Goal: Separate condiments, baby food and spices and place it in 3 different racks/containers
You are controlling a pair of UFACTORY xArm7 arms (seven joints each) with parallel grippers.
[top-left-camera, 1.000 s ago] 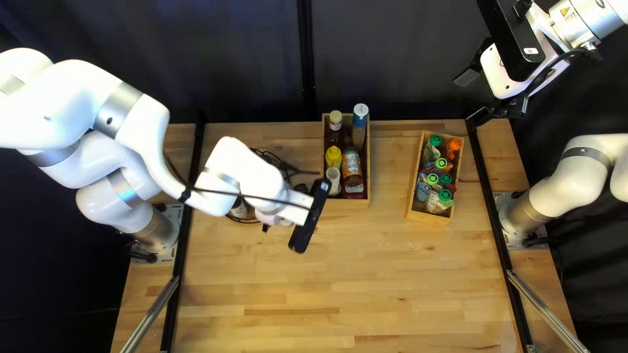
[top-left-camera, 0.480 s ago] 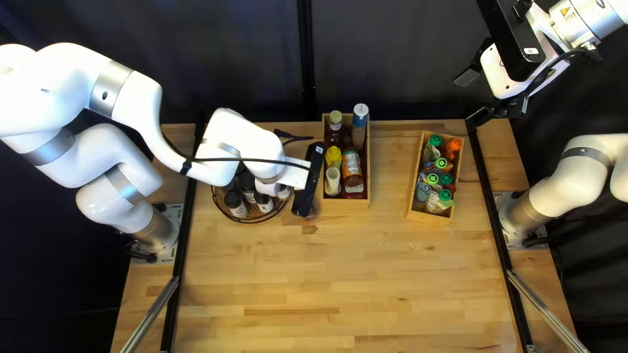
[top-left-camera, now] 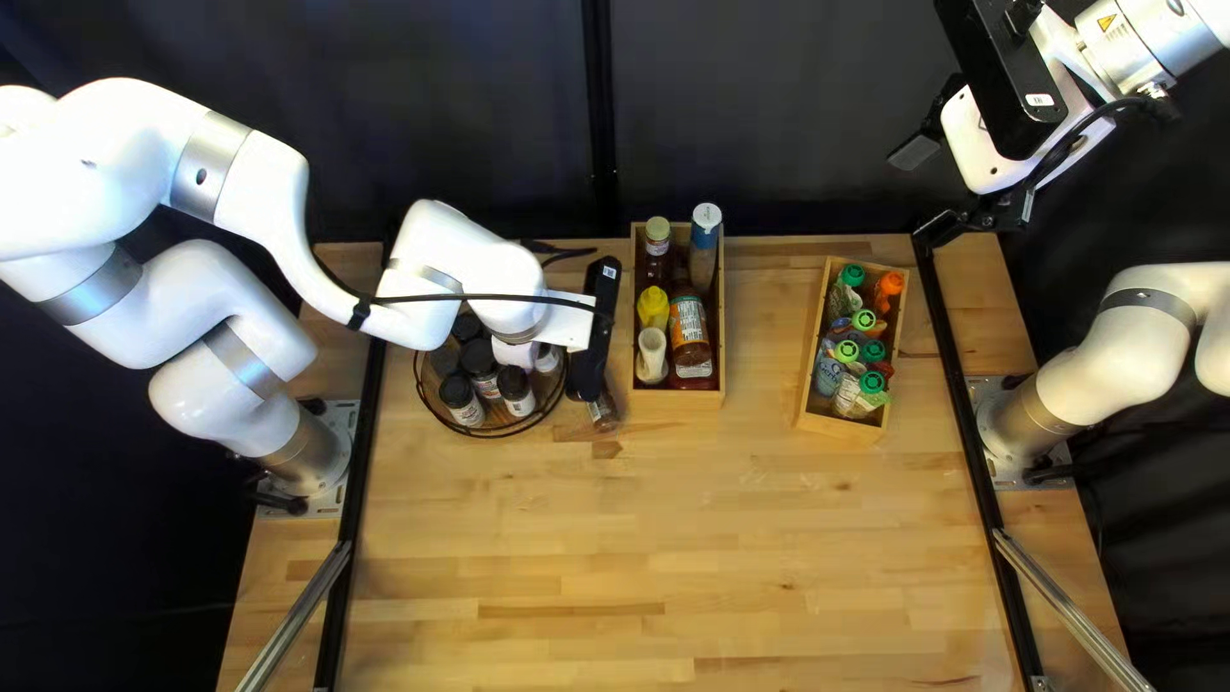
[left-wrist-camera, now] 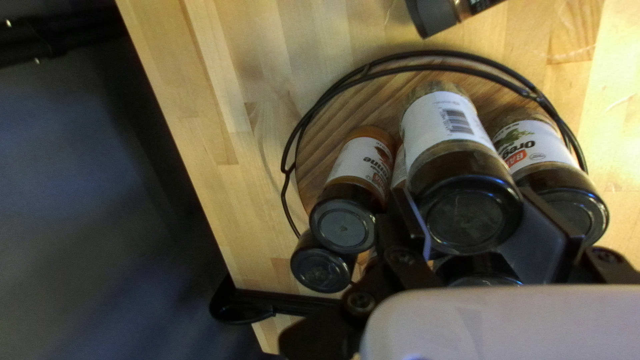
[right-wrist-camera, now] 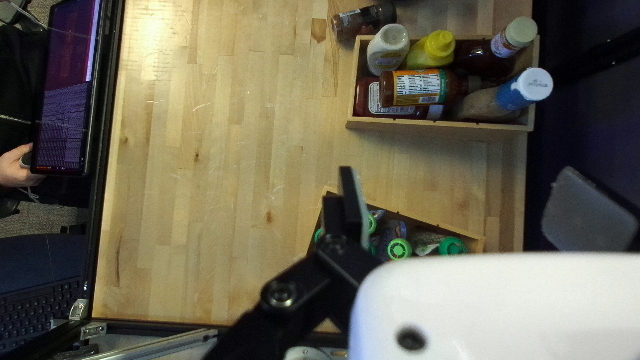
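Note:
My left gripper [top-left-camera: 516,354] is over the round wire rack [top-left-camera: 492,435] of upright spice jars. In the left wrist view my left gripper [left-wrist-camera: 472,203] is shut on a white-labelled spice jar [left-wrist-camera: 443,123] with a black cap, one finger at each side. Jars with orange [left-wrist-camera: 357,163] and green-leaf [left-wrist-camera: 533,143] labels stand beside it. Another spice jar [top-left-camera: 602,411] lies on the table right of the rack. Condiment bottles fill a wooden box [top-left-camera: 679,399]; baby food pouches fill a smaller one [top-left-camera: 837,427]. My right gripper [top-left-camera: 929,190] hangs open, also in the right wrist view [right-wrist-camera: 470,203].
A black cable [top-left-camera: 564,253] lies behind the rack. Black rails [top-left-camera: 961,385] run along both table sides. In the right wrist view a person's hand [right-wrist-camera: 17,167] is beside a monitor [right-wrist-camera: 67,87], past the table edge.
My left gripper has moved back and leftward over the table, uncovering more of the wire rack and the lying jar. My right arm has stayed still.

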